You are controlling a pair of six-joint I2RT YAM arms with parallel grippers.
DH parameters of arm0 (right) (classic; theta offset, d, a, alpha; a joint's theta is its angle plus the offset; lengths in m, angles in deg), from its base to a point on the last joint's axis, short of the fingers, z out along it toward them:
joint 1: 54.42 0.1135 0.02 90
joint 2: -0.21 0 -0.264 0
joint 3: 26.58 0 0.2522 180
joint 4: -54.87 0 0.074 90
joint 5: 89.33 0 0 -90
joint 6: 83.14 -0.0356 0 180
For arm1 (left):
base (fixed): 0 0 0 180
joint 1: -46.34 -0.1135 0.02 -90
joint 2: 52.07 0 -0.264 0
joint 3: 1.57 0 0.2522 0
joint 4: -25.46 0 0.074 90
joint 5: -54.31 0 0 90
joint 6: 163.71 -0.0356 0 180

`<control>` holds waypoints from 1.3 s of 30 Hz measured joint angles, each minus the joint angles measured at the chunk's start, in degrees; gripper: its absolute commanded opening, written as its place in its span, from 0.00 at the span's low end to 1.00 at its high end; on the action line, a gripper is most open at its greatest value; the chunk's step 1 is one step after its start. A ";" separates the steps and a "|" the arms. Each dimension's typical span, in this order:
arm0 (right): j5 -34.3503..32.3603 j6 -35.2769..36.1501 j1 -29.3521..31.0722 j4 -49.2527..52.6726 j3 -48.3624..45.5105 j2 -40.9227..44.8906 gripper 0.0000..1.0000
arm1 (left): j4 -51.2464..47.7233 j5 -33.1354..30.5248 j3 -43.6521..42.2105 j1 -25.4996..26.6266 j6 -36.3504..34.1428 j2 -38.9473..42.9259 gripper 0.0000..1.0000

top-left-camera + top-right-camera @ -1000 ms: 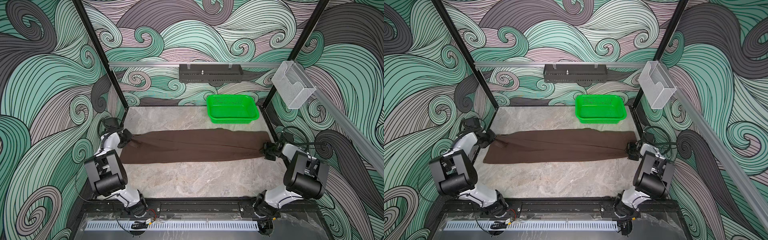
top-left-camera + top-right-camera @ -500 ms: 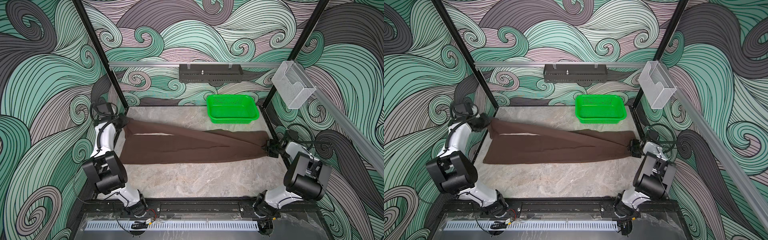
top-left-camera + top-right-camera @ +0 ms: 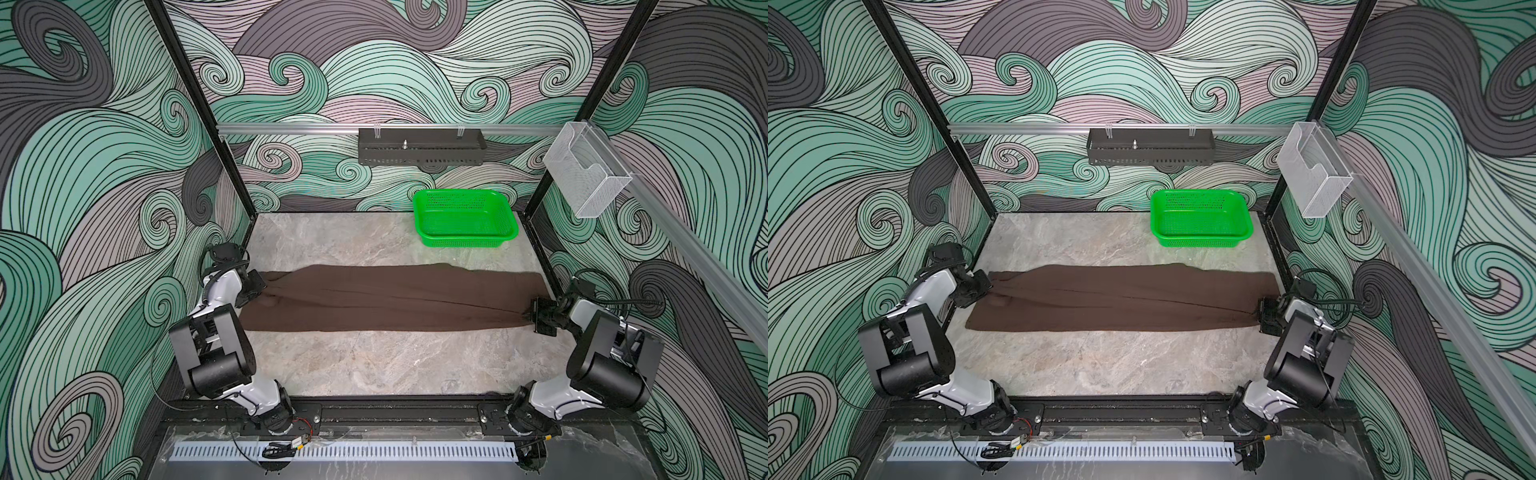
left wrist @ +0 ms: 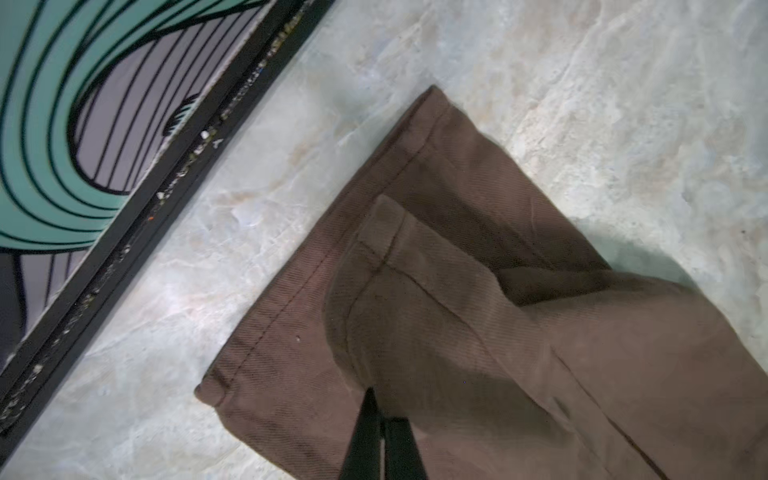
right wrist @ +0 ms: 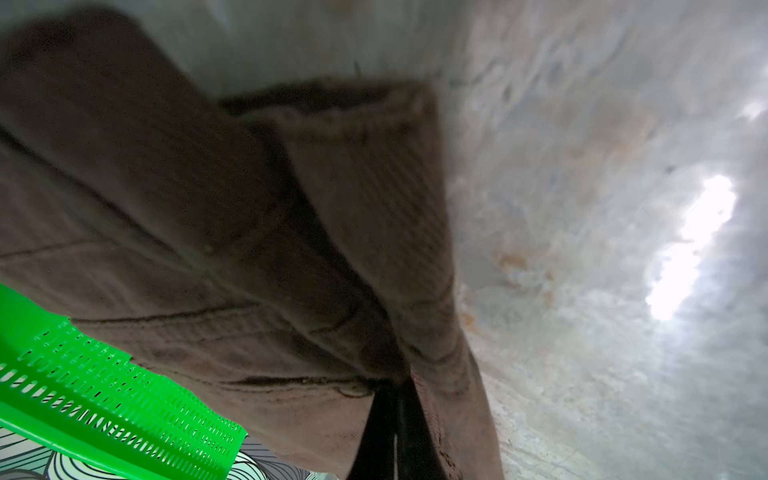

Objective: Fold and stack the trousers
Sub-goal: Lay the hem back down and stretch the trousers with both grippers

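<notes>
Trousers (image 3: 386,297) pinched by left claw (image 3: 259,291) and right claw (image 3: 534,316), green basket (image 3: 461,241) well behind

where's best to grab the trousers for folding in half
At their two short ends, one from each side. The trousers lie flat as one long strip across the table; the left gripper is shut on the hem end, the right gripper on the opposite end.

Lab test cell (wave-print walls (image 3: 83,174), aluminium rails (image 3: 291,129))
</notes>
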 measured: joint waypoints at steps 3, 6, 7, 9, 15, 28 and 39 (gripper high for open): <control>0.07 0.39 -0.17 0.00 0.00 -0.02 0.00 | -0.07 -1.31 0.13 -0.11 0.35 1.20 0.00; 0.31 0.39 -0.22 0.37 0.22 -0.02 0.00 | -0.22 -1.53 0.87 -0.11 0.46 1.53 0.00; 0.42 0.39 -0.22 0.81 0.57 -0.02 0.00 | -0.42 -1.53 1.31 -0.11 0.44 1.57 0.00; 0.68 0.39 -0.22 1.99 1.62 0.20 0.00 | -1.22 -1.44 3.06 -0.11 0.39 1.95 0.00; 0.87 0.44 -0.22 4.90 3.78 4.52 0.00 | -1.22 -1.16 5.25 -0.09 0.13 6.16 0.00; -1.57 0.72 -0.48 2.54 2.05 -1.31 0.00 | -0.79 -3.04 -3.32 -0.66 2.91 2.58 0.08; -4.50 3.63 -0.66 4.98 2.12 1.25 0.59 | -5.90 -5.88 -1.64 -1.07 4.02 3.80 0.38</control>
